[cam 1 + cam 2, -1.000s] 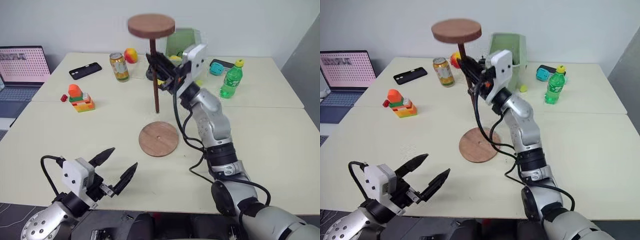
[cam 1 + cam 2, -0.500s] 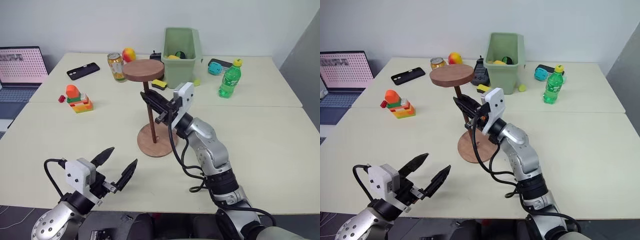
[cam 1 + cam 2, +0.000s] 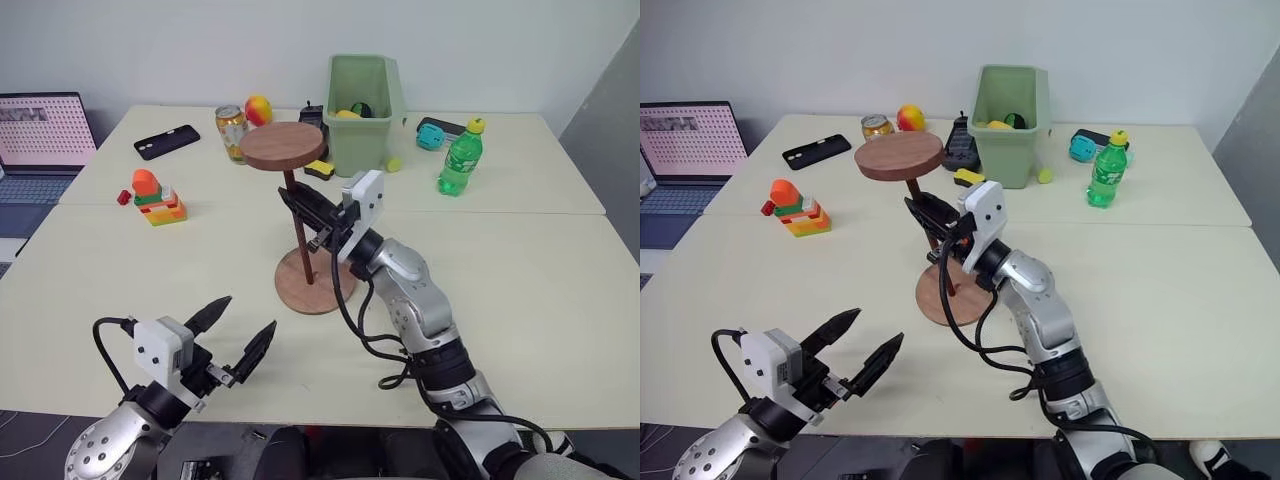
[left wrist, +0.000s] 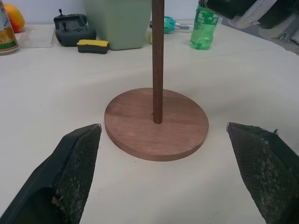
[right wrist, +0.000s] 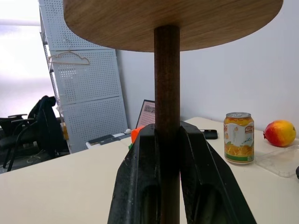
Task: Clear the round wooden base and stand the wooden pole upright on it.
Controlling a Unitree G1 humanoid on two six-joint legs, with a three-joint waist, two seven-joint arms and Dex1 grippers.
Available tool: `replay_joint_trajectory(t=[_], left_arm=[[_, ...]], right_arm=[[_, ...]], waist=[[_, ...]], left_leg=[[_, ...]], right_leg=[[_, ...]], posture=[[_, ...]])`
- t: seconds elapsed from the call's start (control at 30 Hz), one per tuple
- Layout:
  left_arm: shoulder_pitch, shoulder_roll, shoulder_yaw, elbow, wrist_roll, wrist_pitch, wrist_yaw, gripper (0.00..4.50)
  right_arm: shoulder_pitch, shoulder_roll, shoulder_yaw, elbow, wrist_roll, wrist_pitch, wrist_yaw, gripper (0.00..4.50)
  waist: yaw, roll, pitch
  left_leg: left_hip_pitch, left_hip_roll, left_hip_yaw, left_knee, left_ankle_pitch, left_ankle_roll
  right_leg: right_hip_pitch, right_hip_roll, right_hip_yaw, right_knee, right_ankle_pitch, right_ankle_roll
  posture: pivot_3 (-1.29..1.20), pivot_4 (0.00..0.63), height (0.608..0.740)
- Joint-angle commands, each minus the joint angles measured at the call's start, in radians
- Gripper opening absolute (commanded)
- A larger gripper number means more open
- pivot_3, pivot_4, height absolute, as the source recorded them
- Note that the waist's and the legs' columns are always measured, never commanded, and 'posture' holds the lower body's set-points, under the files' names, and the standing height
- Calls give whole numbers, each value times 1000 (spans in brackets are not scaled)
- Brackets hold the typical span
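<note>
We see right end effector [image 3: 305, 212] clenched on wooden pole [image 3: 299, 230], upright just off round wooden base's centre hole; left end effector [image 3: 236, 338] released, at base's 7 o'clock.

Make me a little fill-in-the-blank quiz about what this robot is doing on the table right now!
The right gripper is shut on the wooden ____.
The pole's lower end is just off the hole at the round wooden base's ____.
The left gripper hangs ____, holding nothing.

Missing words: pole; centre; open
</note>
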Motion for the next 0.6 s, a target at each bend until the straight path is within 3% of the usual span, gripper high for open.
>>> replay_joint_trajectory(t=[0.03,0.6], left_arm=[[-12,8,-7,-6,-1,-23,0,4500],[-32,14,-13,-1,-6,-18,4,4500]], right_arm=[[-13,-3,0,-20,4,-20,7,213],[-30,11,11,60,-28,-105,-7,213]], waist=[[0,0,0],[0,0,0]], left_leg=[[0,0,0,0,0,0],[0,0,0,0,0,0]], right_leg=[[0,0,0,0,0,0],[0,0,0,0,0,0]], posture=[[0,150,740],[0,150,740]])
